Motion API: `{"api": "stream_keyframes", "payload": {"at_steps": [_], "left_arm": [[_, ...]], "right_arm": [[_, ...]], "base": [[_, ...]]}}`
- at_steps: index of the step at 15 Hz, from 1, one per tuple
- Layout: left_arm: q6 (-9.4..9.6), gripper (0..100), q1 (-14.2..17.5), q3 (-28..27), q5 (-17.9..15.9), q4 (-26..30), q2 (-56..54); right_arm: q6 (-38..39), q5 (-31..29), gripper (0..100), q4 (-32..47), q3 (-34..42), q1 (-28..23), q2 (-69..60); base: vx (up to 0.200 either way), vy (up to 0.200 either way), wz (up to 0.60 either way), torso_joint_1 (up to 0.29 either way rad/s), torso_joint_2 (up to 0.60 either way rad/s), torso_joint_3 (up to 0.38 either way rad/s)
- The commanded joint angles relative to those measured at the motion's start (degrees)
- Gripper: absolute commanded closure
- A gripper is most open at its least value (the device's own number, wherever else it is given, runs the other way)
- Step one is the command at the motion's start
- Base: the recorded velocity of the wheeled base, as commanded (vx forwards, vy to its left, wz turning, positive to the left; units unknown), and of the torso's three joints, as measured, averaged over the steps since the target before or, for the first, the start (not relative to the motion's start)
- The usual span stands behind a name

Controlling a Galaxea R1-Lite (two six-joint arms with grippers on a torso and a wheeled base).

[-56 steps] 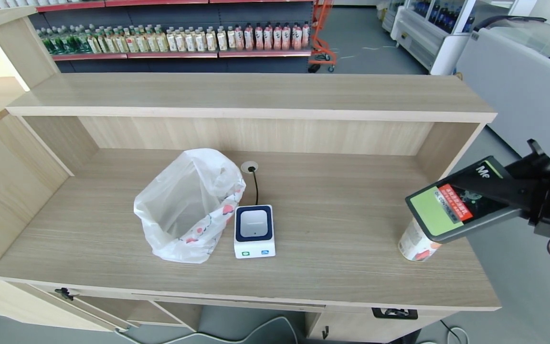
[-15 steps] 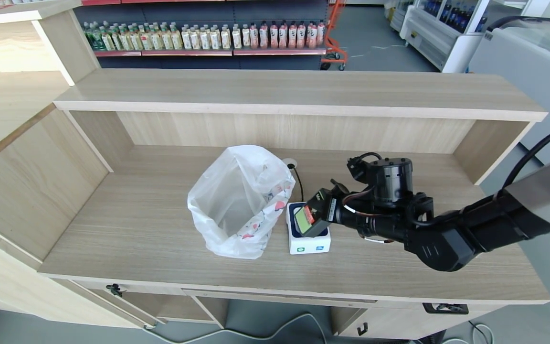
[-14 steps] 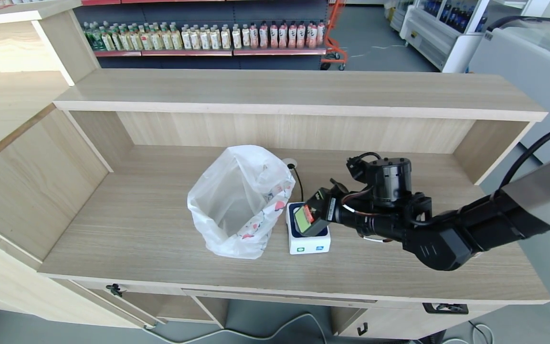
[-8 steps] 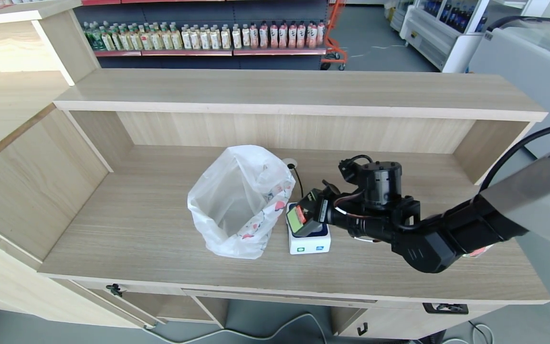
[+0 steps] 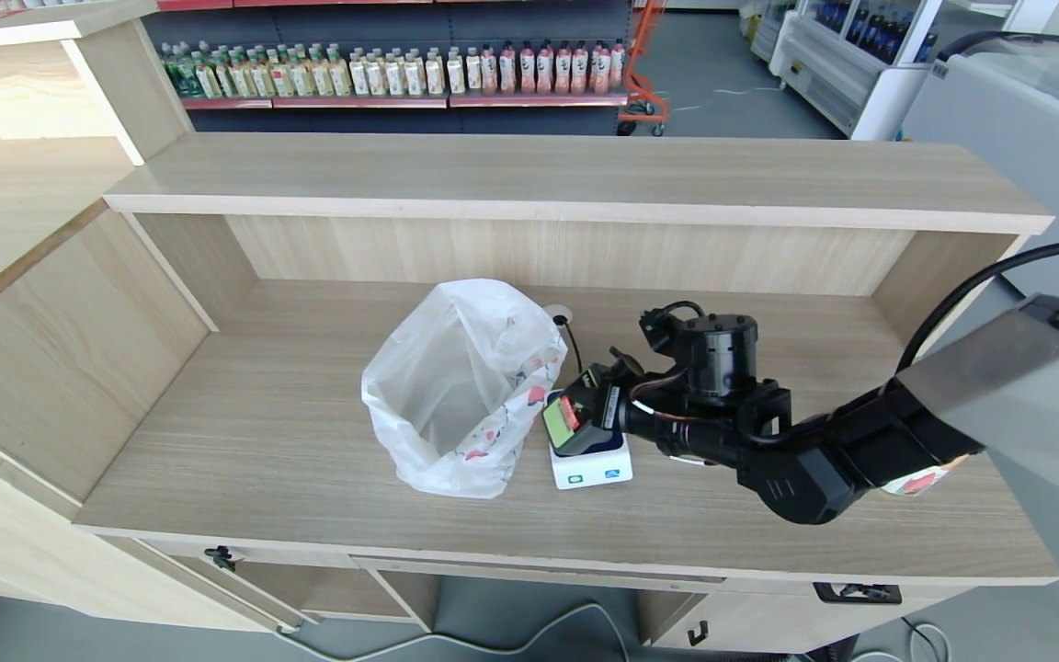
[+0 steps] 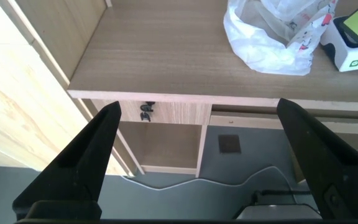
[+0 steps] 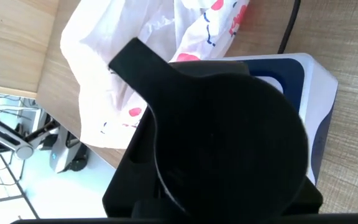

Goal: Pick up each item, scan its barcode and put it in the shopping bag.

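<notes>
Table (image 5: 263, 441): light wood-grain top under a raised back shelf; it carries all the things below.

Shopping bag (image 5: 456, 395): thin translucent plastic with red and blue print, standing open-mouthed mid-table. Judged very light and limp. The rim will likely fold if brushed, so an item should come in from above, clear of the rim.

Barcode scanner (image 5: 589, 460): white box with a dark blue frame round its window, just beside the bag on the robot's right, its cable running to the back. Two small stickers on the front face, not legible.

Right gripper (image 5: 596, 409): fingers closed on the dark flat box, which hangs over the scanner window, tilted, close to the bag's near wall.

Flat box handling (judgement): light, with a smooth and probably slick skin and a body that may give under squeeze. Best held across the flat faces toward one end, leaving the printed face free for the window. Label: green panel with a red patch; print too small to read, barcode not made out.

Pale container (image 5: 917, 480): red markings, at the table's right end, largely hidden behind the right arm. Shape and print not resolvable.

Left gripper (image 6: 199, 112): fingers spread wide, empty, off the table's front edge.
</notes>
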Motion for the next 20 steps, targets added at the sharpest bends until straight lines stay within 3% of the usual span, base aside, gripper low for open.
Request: {"api": "stream_keyframes", "payload": {"at_steps": [1, 4, 6, 8, 9, 16, 20], "left_arm": [[-0.01, 0, 0.0, 0.05, 0.0, 0.02, 0.0], [-0.1, 0, 0.0, 0.05, 0.0, 0.02, 0.09], [-0.27, 0, 0.0, 0.05, 0.0, 0.02, 0.0], [-0.27, 0, 0.0, -0.04, 0.0, 0.02, 0.0], [-0.36, 0, 0.0, 0.05, 0.0, 0.02, 0.09], [-0.27, 0, 0.0, -0.04, 0.0, 0.02, 0.09], [-0.18, 0, 0.0, 0.05, 0.0, -0.06, 0.09]], "right_arm": [[0.01, -0.16, 100, 0.06, 0.2, 0.56, -1.77], [-2.54, -0.16, 100, 0.23, 3.19, -0.06, -13.1], [-10.89, -0.07, 100, 0.94, 6.62, -4.01, -21.54], [-22.49, -0.07, 100, 1.99, 8.29, -8.32, -23.91], [-24.51, 0.02, 100, 1.82, 7.94, -8.58, -23.91], [-27.32, -4.55, 100, 4.72, -4.9, -4.36, -13.37], [-26.44, -4.38, 100, 5.42, -8.5, -0.85, -5.28]], "base": [[0.0, 0.0, 0.0, 0.0, 0.0, 0.0], [0.0, 0.0, 0.0, 0.0, 0.0, 0.0], [0.0, 0.0, 0.0, 0.0, 0.0, 0.0], [0.0, 0.0, 0.0, 0.0, 0.0, 0.0], [0.0, 0.0, 0.0, 0.0, 0.0, 0.0], [0.0, 0.171, 0.0, 0.005, 0.0, 0.001], [0.0, 0.0, 0.0, 0.0, 0.0, 0.0]]}}
